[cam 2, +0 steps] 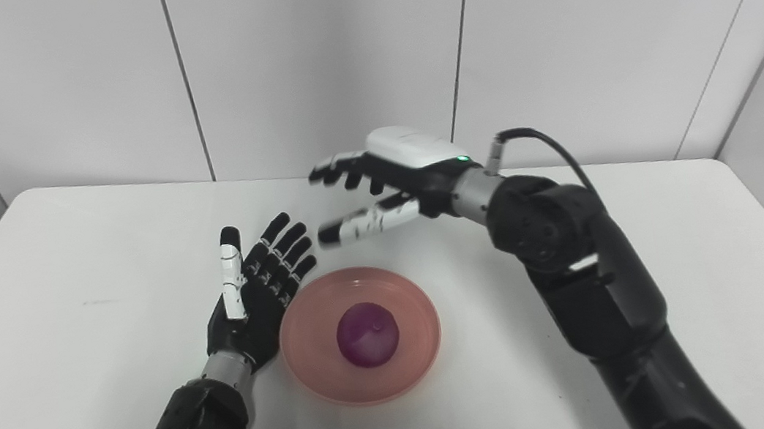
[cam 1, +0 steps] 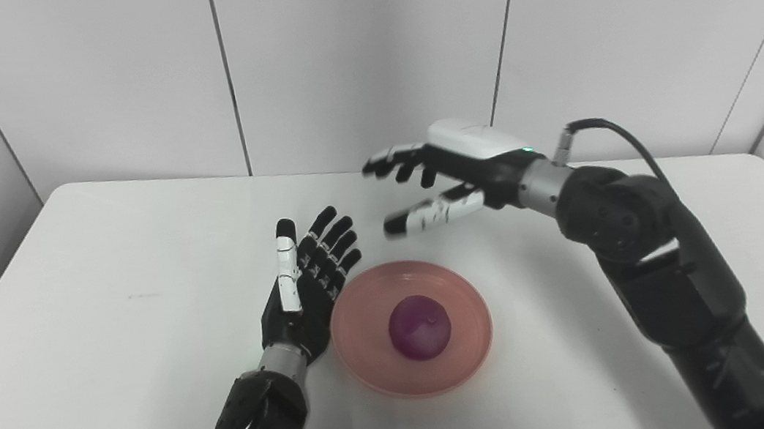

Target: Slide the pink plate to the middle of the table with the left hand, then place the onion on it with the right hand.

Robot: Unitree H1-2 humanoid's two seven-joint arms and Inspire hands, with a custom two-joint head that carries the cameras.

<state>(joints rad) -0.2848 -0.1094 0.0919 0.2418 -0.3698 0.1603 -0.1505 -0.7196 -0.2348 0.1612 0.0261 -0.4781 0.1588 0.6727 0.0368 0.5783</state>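
One white table (cam 1: 108, 317) bears one pink plate (cam 1: 373, 374) near its middle, and one purple onion (cam 1: 420, 327) sits in the plate's centre. Two hands, both empty: the right hand (cam 1: 443, 173) hangs above the table behind the plate, fingers apart; the left hand (cam 1: 306, 283) hovers just beside the plate's left rim, fingers straight and spread.

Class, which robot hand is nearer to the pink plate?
Left. The left robot hand hovers open beside the pink plate, at its left rim; the right robot hand hovers open beyond it.
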